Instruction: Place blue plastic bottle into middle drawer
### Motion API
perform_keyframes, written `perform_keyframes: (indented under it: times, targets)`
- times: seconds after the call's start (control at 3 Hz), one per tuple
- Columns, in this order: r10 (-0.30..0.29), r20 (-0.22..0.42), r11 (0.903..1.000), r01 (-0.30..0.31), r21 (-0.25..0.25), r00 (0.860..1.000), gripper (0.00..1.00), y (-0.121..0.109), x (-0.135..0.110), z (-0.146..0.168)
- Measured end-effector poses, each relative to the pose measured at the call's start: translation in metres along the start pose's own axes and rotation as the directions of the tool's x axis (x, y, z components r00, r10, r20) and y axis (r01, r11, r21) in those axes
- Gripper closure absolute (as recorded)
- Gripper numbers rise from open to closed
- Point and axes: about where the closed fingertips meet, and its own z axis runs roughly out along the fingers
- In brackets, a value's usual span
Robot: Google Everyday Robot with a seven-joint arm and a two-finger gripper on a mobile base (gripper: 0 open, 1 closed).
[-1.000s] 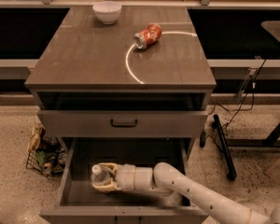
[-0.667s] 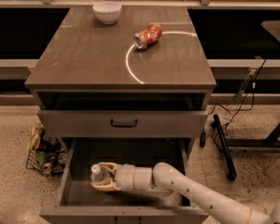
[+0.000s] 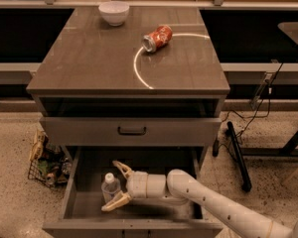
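1. The end effector (image 3: pixel 111 187) sits inside the open middle drawer (image 3: pixel 161 162), reaching in from the right on a white arm (image 3: pixel 213 205).
2. Its two fingers (image 3: pixel 122 169) are spread wide apart, one toward the back of the drawer and one toward the front, with the bottle (image 3: pixel 110 184) standing between them. There is a gap on each side, so the fingers flank the bottle and do not look clamped on it.
3. The bottle stands upright on the drawer floor, left of centre, with its white cap on top.
4. There is one bottle, one crushed red can (image 3: pixel 157 37) and one white bowl (image 3: pixel 113 13).
5. The can lies on its side on the counter (image 3: pixel 89 58), right of centre and touching a thin white arc (image 3: pixel 137 69) marked on the surface. The bowl stands near the back edge, well apart from the can.
6. Two drawers show: the open one holding the bottle, and a closed one (image 3: pixel 79 131) just above it with a dark handle (image 3: pixel 131 131).
7. One wire basket (image 3: pixel 45 160) of clutter sits on the floor to the left of the cabinet.
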Motion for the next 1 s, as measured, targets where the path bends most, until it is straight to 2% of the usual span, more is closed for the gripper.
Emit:
perform_keyframes:
  times: [0.33,0.67,1.0]
  targets:
    - [0.005,-0.004,0.9999,-0.005,-0.01,1.0,0.31,-0.002,-0.006,-0.01]
    - [0.009,-0.012,0.9998,-0.009,-0.02,1.0,0.41,-0.004,-0.015,-0.027]
    - [0.035,-0.023,0.9986,-0.036,-0.04,0.999,0.23,-0.004,-0.024,-0.059]
